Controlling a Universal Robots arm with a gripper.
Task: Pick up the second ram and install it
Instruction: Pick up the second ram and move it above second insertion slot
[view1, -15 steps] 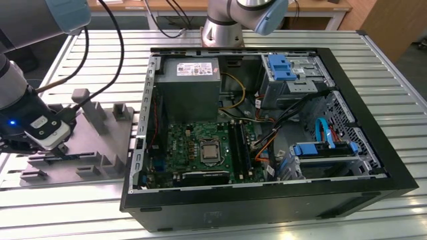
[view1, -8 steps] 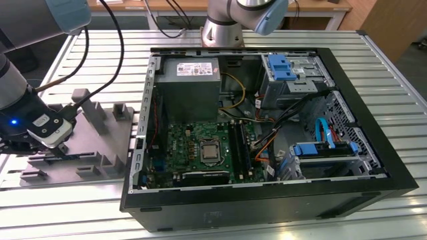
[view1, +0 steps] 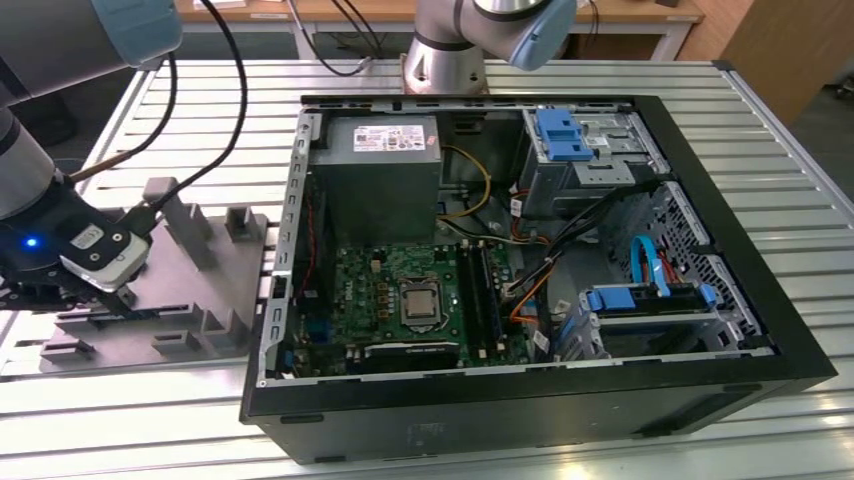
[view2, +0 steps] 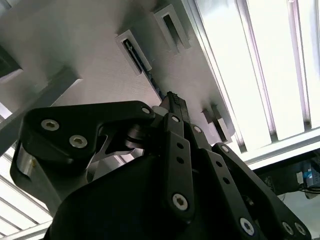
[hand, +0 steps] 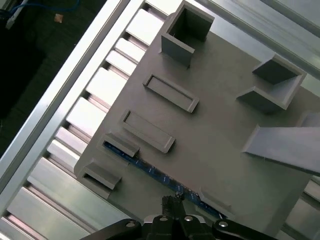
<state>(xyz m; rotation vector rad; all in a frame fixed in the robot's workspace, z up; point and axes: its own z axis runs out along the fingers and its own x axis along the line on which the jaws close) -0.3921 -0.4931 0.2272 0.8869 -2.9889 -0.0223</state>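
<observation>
The exterior view looks steeply down from high and well back over the slatted worktop (view1: 787, 200) — open computer case (view1: 534, 400) in the middle, grey holder plate (view1: 227, 280) at the exterior view's left. Both wrist views sit close above that plate, facing it past the pincer (hand: 172, 202) — the plate is common to all three.

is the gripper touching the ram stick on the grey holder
Cannot tell. In the first wrist view the gripper sits right at the ram on the grey holder plate, but its own tip covers the spot where they would meet.
</observation>
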